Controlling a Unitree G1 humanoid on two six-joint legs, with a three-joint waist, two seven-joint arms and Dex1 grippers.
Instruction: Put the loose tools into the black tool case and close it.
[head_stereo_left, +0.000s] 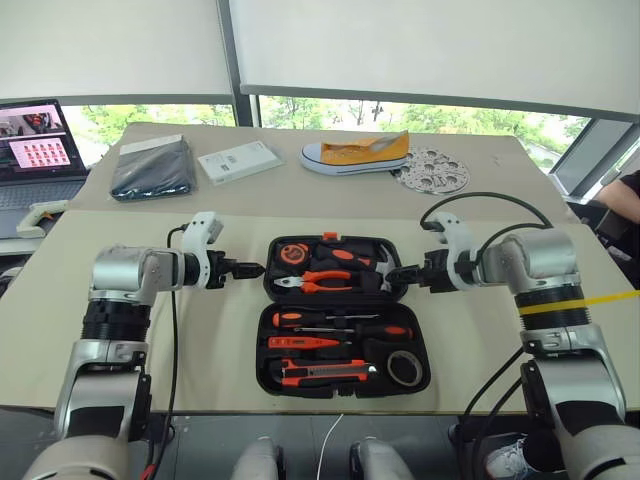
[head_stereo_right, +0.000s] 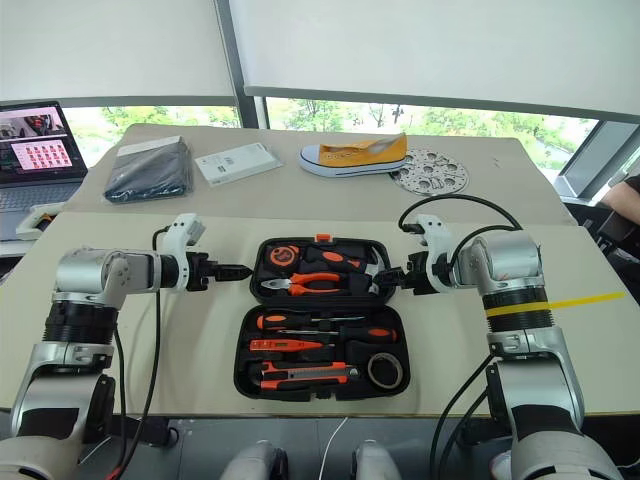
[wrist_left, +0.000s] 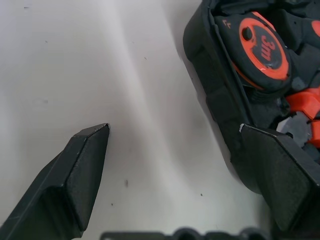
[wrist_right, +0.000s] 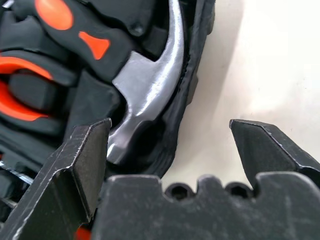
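Black tool case (head_stereo_left: 345, 315) lies open on the desk (head_stereo_left: 220, 340), flanked by the left gripper (head_stereo_left: 252, 269) and right gripper (head_stereo_left: 396, 274), fingers apart, empty. Yellow shoe (head_stereo_left: 358, 153), perforated disc (head_stereo_left: 432, 170), dark pouch (head_stereo_left: 152, 166) and laptop (head_stereo_left: 38, 150) sit behind.

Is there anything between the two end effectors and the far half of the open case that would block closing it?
Nothing visible does. The left end effector and right end effector flank the case, both open, at its far half's edges.
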